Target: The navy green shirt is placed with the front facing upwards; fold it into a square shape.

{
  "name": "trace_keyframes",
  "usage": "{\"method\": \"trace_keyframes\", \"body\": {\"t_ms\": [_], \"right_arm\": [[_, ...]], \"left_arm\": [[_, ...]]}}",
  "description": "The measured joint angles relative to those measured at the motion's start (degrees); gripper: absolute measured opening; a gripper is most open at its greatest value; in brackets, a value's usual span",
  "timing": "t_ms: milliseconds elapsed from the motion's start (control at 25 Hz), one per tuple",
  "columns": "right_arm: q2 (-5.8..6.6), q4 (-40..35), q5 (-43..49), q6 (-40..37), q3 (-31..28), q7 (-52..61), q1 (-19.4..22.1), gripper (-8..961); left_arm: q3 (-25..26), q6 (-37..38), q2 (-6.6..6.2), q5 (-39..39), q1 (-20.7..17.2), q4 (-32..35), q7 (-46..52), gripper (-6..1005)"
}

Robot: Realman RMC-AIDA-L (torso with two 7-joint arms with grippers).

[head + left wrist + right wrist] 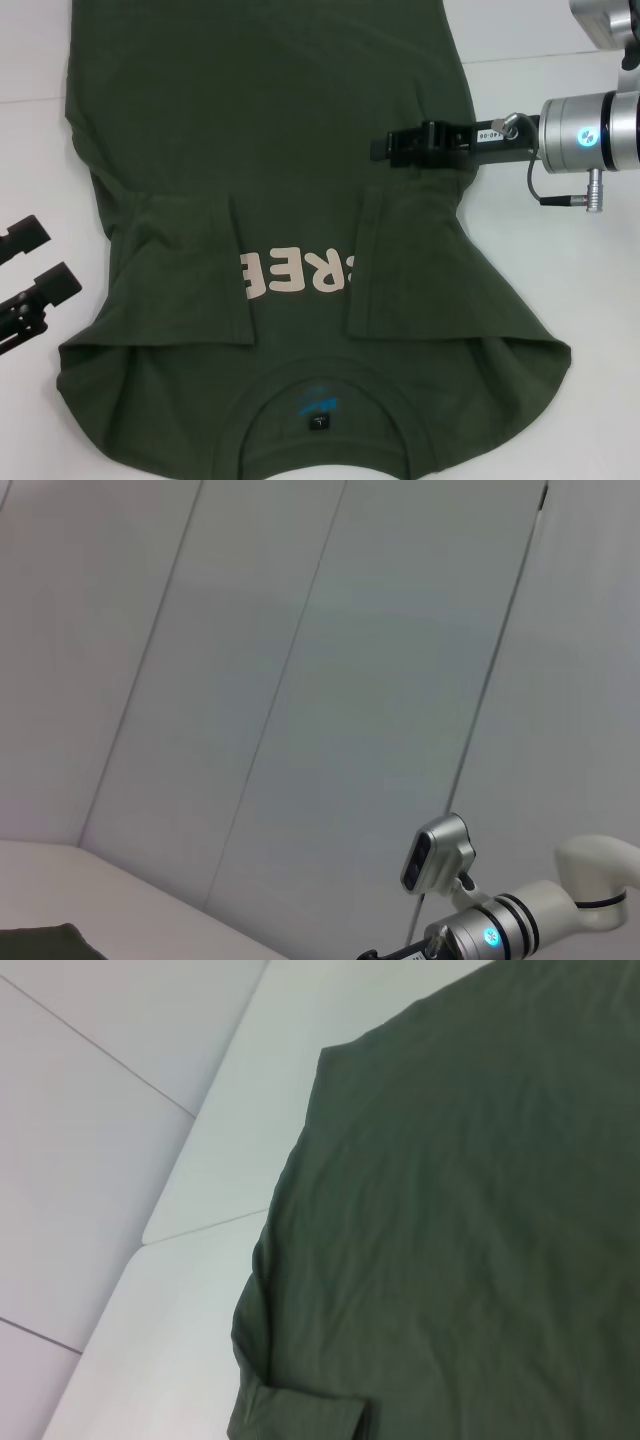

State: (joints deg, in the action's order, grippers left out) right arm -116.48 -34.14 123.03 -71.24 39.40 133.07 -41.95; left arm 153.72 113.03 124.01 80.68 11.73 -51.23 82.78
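Note:
The navy green shirt (pixel 270 120) lies flat on the white table (pixel 560 280), its collar (pixel 320 400) nearest me and its hem at the far side. Both sleeves are folded inward over the front, the left one (pixel 185 270) and the right one (pixel 415 265), so only part of the cream lettering (pixel 295 272) shows. My right gripper (pixel 385 147) reaches in from the right and hovers over the shirt's body just beyond the folded right sleeve. The right wrist view shows the shirt's cloth (pixel 450 1240) close below. My left gripper (pixel 40 258) stands open off the shirt at the left edge.
White table shows on both sides of the shirt, and grey wall panels (pixel 300 680) stand behind. A small neck label (pixel 318 420) sits inside the collar. The right arm (pixel 500 932) and a corner of the shirt (pixel 40 942) appear in the left wrist view.

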Motion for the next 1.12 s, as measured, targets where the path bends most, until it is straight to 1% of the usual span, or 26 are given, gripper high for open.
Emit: {"method": "trace_keyframes", "body": {"t_ms": [80, 160, 240, 360, 480, 600, 640, 720, 840, 920, 1000, 1120], "right_arm": [[0.02, 0.0, 0.0, -1.1, -0.1, 0.3, 0.3, 454], [0.32, -0.5, 0.0, -3.8, -0.3, 0.0, 0.9, 462], [0.63, -1.8, -0.1, -7.6, -0.3, -1.6, 1.9, 470], [1.05, -4.2, -1.4, -14.0, -1.1, -6.6, 4.6, 481], [1.28, -4.6, -7.8, -20.0, -2.6, -15.2, 7.9, 492], [0.94, -2.9, -17.1, -25.0, -4.0, -24.6, 10.9, 504], [0.89, -2.0, -19.7, -26.4, -4.1, -27.2, 11.6, 507], [1.12, -1.0, -21.7, -29.0, -3.7, -29.9, 12.1, 515], [1.41, -1.4, -20.3, -30.9, -3.1, -29.3, 11.7, 646], [0.84, -2.9, -19.9, -32.1, -2.9, -30.7, 11.9, 734], [-0.47, -5.1, -19.8, -34.3, -2.9, -36.4, 12.9, 758], [-1.76, -7.2, -19.7, -35.8, -2.8, -42.0, 14.8, 793]], "left_arm": [[0.0, 0.0, 0.0, 0.0, 0.0, 0.1, 0.0, 779], [0.0, 0.1, 0.0, 0.0, -0.1, 0.1, 0.1, 779], [0.0, 0.2, -0.09, 0.0, 0.0, -0.1, 1.4, 779], [0.1, 0.3, -0.34, 0.0, 0.3, -0.3, 3.5, 779], [0.5, 0.3, -0.76, 0.1, 0.6, -1.2, 7.8, 779], [1.0, 0.3, -0.9, 0.2, 0.9, -2.2, 11.1, 779], [0.9, 0.4, -0.91, 0.2, 1.0, -2.3, 11.5, 779], [0.8, 0.4, -0.87, 0.2, 1.2, -2.5, 12.2, 779], [0.7, 0.4, -0.79, 0.1, 1.4, -2.6, 12.8, 778], [0.6, 0.4, -0.93, -0.1, 1.4, -2.6, 13.2, 778], [0.6, 0.4, -1.31, -0.3, 1.2, -2.4, 13.4, 778], [0.5, 0.4, -1.91, -0.6, 0.6, -2.0, 13.1, 778]]}}
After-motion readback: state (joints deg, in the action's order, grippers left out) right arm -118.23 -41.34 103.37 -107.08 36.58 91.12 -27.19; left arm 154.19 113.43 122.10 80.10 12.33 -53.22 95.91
